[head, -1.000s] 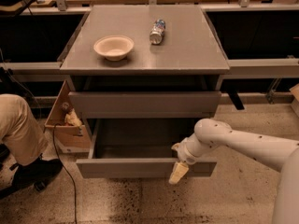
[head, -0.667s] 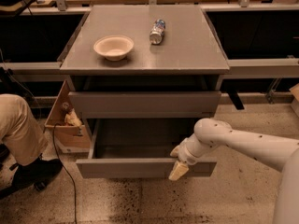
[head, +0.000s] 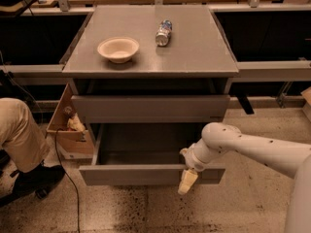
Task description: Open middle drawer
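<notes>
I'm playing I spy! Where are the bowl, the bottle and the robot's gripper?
bowl (head: pixel 118 49), camera view, inside its hollow.
bottle (head: pixel 164 32), camera view, middle of its body.
gripper (head: pixel 186 182), camera view, its pale fingers, hanging before the middle drawer (head: pixel 136 175) front.

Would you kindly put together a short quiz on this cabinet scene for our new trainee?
1. True or false: the middle drawer is pulled out.
2. Where is the gripper? A) over the bowl; B) at the middle drawer's front, right of centre; C) out of view.
3. What lies near the bowl on the cabinet top?
Key: 1 true; 2 B; 3 a bottle on its side.
</notes>
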